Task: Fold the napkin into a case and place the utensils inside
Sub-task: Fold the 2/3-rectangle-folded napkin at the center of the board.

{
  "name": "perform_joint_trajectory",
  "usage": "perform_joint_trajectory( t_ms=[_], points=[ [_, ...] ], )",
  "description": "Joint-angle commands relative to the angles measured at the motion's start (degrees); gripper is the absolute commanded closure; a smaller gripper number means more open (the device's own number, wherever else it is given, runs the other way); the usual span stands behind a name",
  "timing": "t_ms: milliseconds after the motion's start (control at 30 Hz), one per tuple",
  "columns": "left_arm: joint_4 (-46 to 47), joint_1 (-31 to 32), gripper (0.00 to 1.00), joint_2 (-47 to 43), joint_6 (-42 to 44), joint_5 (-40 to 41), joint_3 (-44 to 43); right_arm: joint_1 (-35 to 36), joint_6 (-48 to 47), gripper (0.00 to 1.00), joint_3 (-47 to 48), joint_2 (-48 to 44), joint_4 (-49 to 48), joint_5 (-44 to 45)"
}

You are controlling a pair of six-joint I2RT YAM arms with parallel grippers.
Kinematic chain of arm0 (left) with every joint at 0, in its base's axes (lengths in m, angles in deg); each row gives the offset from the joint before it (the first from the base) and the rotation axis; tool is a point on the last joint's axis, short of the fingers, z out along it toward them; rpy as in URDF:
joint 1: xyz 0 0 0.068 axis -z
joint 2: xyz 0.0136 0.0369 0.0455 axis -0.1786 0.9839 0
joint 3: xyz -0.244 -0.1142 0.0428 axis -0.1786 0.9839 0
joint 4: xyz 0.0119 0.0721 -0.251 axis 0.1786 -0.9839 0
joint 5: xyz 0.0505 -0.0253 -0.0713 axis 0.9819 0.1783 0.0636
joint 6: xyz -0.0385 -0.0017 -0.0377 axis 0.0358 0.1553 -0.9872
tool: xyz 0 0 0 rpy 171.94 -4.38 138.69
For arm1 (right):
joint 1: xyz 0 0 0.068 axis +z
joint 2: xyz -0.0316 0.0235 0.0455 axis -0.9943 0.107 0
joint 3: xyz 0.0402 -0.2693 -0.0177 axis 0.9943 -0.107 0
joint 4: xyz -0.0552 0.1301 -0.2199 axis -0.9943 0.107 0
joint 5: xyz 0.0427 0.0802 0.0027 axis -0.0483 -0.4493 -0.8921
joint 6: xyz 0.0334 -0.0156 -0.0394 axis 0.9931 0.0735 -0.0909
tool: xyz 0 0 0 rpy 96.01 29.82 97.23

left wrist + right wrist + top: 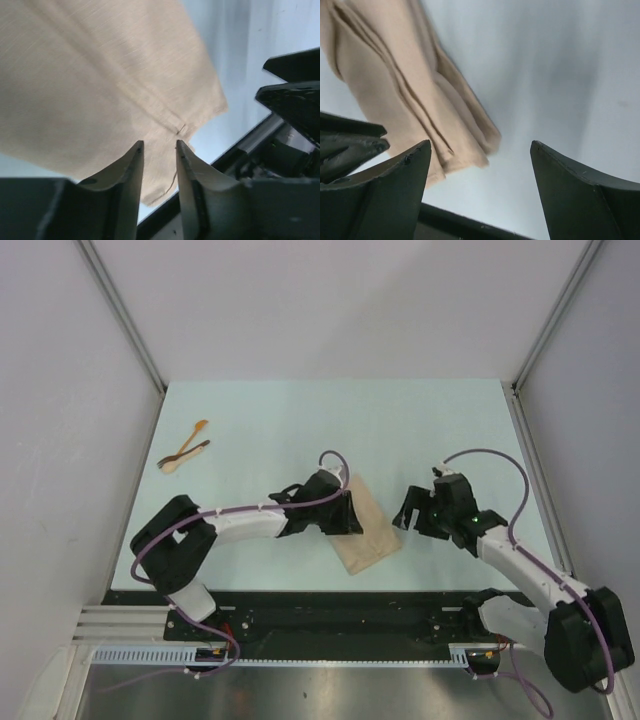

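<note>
The napkin is folded into a narrow beige-tan case (pixel 368 532) lying slantwise near the table's front middle. It fills the left wrist view (pixel 100 75) and shows layered folds in the right wrist view (pixel 395 85). My left gripper (pixel 351 515) hovers over the case's left edge, its jaws (pixel 159 146) a little apart with nothing between them. My right gripper (pixel 406 517) is wide open (pixel 480 147) and empty, just right of the case. The light wooden spoon (pixel 188 446) and the darker piece (pixel 185 453) lie crossed at the far left.
The black front rail (pixel 330 605) runs just below the case. Grey walls with metal posts (pixel 125 315) close in the pale table (pixel 300 420) on three sides.
</note>
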Motion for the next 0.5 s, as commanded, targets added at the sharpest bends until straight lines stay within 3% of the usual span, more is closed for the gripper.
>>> perform_joint_trajectory(
  t_ms=[0,67,200,467],
  points=[
    [-1.36,9.76,0.59,-1.77,7.17,11.92,-4.97,-6.59,8.25,0.15,-4.42,-6.31,2.81,-6.97],
    [-3.37,14.93,0.55,-1.25,10.23,20.33,-7.43,-10.54,8.87,0.15,-5.91,-9.99,5.01,-6.08],
    [-11.27,20.84,0.52,5.06,13.85,29.77,-16.20,-16.44,9.83,0.15,-6.88,-13.26,8.96,-0.91],
    [-30.06,26.56,0.51,21.06,9.12,41.64,-36.77,-30.24,9.23,0.14,-4.87,-13.00,11.70,-3.69]
  ],
)
